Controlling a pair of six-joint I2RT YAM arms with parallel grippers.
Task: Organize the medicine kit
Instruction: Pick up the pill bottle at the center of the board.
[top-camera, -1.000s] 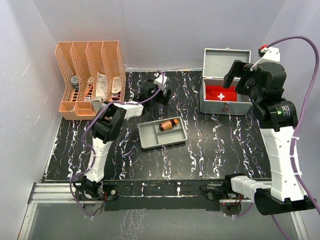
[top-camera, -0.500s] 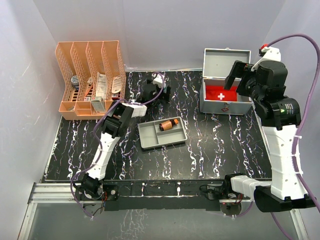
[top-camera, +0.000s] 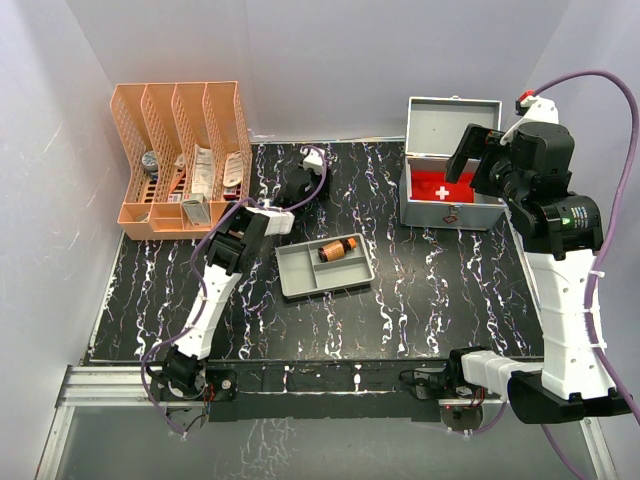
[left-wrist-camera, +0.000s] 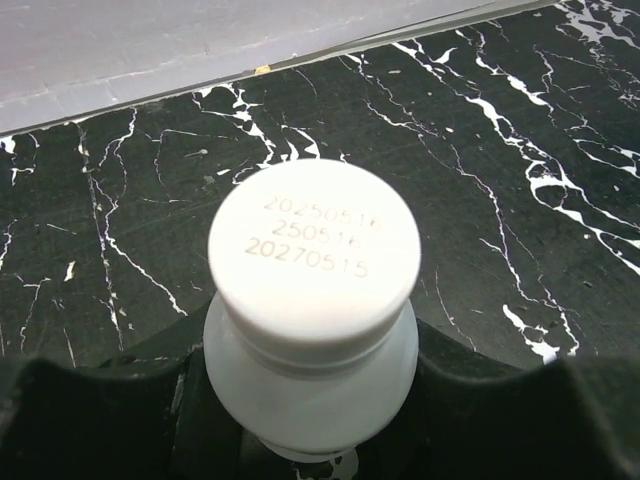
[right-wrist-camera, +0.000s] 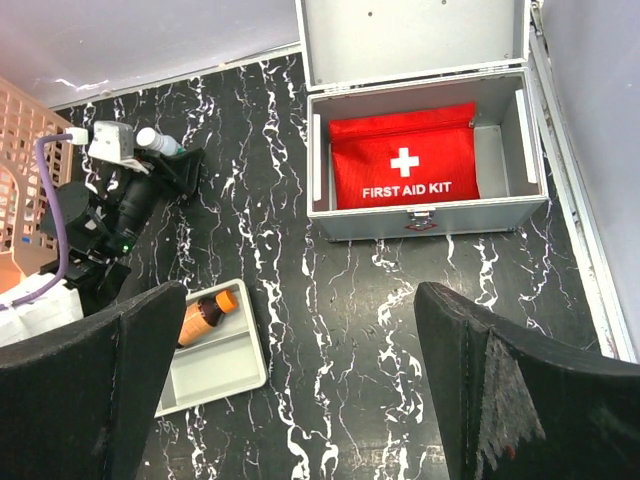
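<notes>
Item 1, metal case (top-camera: 450, 213): standing open at the back right of the bench (top-camera: 450, 290), lid raised. It is holding one red pouch (right-wrist-camera: 405, 165) bearing a white cross and "FIRST AID KIT"; the lettering is showing only in the right wrist view.

Item 2, grey tray (top-camera: 300, 276): lying mid-bench and divided into three compartments. An amber bottle (top-camera: 338, 249) with an orange cap is lying on its side in the back right compartment; the other two are showing only bare grey floor.

Item 3, orange file rack (top-camera: 180, 150): standing at the back left, its four slots carrying packets and small items too small to name.

Item 4, white bottle (left-wrist-camera: 312, 260): round, with a flat white cap. The left gripper (top-camera: 298, 182) is pinching its body at the back middle of the bench, between rack and case. Only the left wrist view is showing the cap's print: 20250516, 250516, 20270515.

Item 5, right gripper (right-wrist-camera: 300, 300): hanging above the case, fingers spread wide and holding nothing.
</notes>
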